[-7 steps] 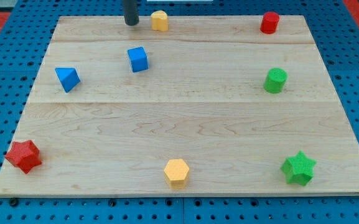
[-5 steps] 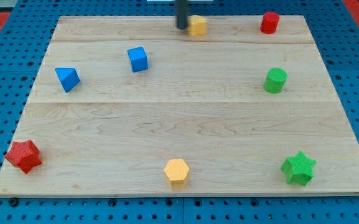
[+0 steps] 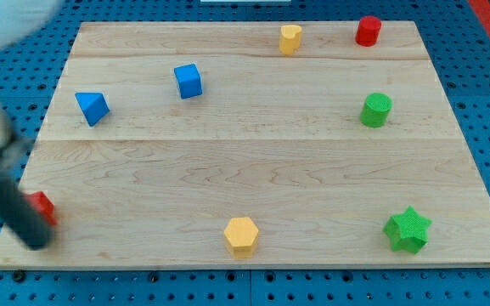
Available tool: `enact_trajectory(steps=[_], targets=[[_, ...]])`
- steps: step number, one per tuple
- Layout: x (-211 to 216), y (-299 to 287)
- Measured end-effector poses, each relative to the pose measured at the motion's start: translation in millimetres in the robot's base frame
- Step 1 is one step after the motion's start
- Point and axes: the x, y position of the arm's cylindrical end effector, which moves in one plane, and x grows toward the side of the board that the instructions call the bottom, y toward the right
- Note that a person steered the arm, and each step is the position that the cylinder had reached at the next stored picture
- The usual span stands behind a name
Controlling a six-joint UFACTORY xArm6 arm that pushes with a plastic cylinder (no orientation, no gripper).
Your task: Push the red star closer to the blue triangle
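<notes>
At the lower left of the frame, my tip (image 3: 34,240) sits on the tabletop (image 3: 253,170) near its bottom-left corner; the rod is a blurred dark streak slanting up toward the upper left edge of the picture. This tool is a plain rod with no jaws, so it neither spreads nor pinches anything. Just to the right of the rod, touching it or nearly so, a small part of the red star (image 3: 44,206) peeks out, with most of the block hidden behind the blur, so its shape cannot be made out from what shows.

Well above it, in the left upper part of the board, lies the blue triangle (image 3: 92,107), far apart from the star. To its right and a little higher stands the blue cube (image 3: 188,81). Near the bottom edge, about midway across, sits the yellow hexagon (image 3: 241,234). Along the top edge is a second yellow block (image 3: 290,38), and farther right the red cylinder (image 3: 368,31). Below that, on the right side, stands the green cylinder (image 3: 376,110), and in the lower right corner lies the green star (image 3: 408,229).
</notes>
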Motion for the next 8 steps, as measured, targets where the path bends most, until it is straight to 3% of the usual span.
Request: enact_trajectory(steps=[1, 4, 5, 7, 8], targets=[[-29.8, -22.7], [-128.5, -2.0], [-184.7, 28.3], [-245.9, 70.7], [-222.8, 80.8]])
